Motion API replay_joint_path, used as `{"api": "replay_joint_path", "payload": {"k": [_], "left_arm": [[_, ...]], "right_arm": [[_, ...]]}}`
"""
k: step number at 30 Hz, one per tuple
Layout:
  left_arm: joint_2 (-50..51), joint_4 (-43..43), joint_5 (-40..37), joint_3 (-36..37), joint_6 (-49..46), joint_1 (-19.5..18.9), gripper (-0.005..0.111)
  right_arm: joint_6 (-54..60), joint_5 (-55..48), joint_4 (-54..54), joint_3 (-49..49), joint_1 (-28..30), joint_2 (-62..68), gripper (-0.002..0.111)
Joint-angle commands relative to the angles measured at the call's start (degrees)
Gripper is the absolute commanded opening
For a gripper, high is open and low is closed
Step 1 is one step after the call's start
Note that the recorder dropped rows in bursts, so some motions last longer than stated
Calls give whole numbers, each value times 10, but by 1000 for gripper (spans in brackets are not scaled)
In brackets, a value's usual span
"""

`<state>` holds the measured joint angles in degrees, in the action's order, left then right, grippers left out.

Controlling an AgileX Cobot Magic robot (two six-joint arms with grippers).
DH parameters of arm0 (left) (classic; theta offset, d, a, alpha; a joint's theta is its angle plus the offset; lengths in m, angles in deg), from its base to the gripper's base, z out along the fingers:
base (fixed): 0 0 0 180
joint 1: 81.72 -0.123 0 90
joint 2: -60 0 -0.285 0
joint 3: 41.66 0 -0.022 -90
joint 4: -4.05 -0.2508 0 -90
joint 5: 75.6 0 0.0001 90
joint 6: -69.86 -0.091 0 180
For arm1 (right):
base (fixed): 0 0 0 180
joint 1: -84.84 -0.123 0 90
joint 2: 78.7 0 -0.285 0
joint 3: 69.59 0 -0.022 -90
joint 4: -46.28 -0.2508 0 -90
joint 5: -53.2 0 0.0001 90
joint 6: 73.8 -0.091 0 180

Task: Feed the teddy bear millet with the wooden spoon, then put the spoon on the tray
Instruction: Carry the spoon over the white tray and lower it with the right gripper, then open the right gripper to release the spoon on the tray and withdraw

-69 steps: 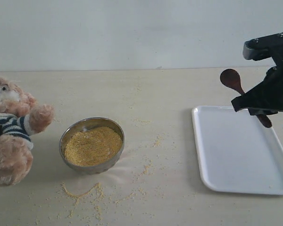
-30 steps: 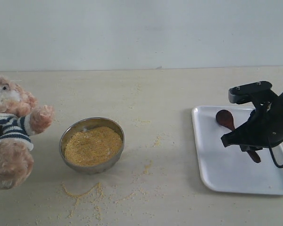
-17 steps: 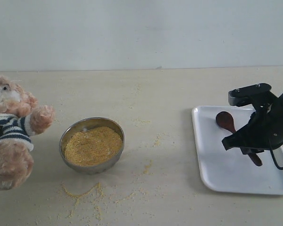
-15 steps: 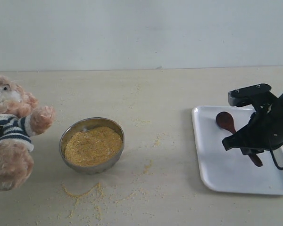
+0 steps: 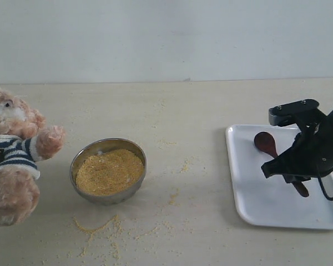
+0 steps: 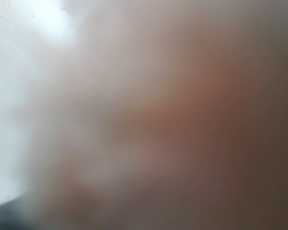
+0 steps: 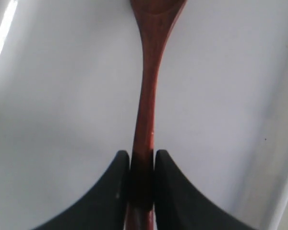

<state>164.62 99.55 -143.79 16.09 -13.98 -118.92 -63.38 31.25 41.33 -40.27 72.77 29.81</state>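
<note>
On the table (image 5: 211,105), millet (image 5: 109,170) is filling the bowl (image 5: 102,143); my right gripper (image 7: 142,155) is pinching the wooden spoon (image 7: 149,72) over the tray (image 5: 266,205); left gripper, I cannot tell.

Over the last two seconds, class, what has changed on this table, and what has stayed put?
The right gripper lowered the wooden spoon from above the tray's far edge down to its surface. It is still clamped on the handle, and nothing was released. The teddy bear, the millet in the steel bowl and the tray stayed put.
</note>
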Motion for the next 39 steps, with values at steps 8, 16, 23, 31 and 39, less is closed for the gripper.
{"api": "replay_joint_path", "payload": {"k": [8, 16, 23, 31, 39], "left_arm": [[-5, -2, -18, -1, -4, -1, 5], [-5, -2, -18, -1, -4, -1, 5], [-5, 1, -18, -1, -4, -1, 5], [-5, 5, -18, -1, -4, -1, 5], [-5, 7, -18, -1, -4, -1, 5]], "right_arm": [[21, -21, 1, -1, 2, 0, 47], [13, 13, 1, -1, 2, 0, 49], [-19, 61, 0, -2, 2, -9, 19], [-74, 59, -14, -2, 2, -174, 0], [-134, 165, -18, 95, 2, -404, 0]]}}
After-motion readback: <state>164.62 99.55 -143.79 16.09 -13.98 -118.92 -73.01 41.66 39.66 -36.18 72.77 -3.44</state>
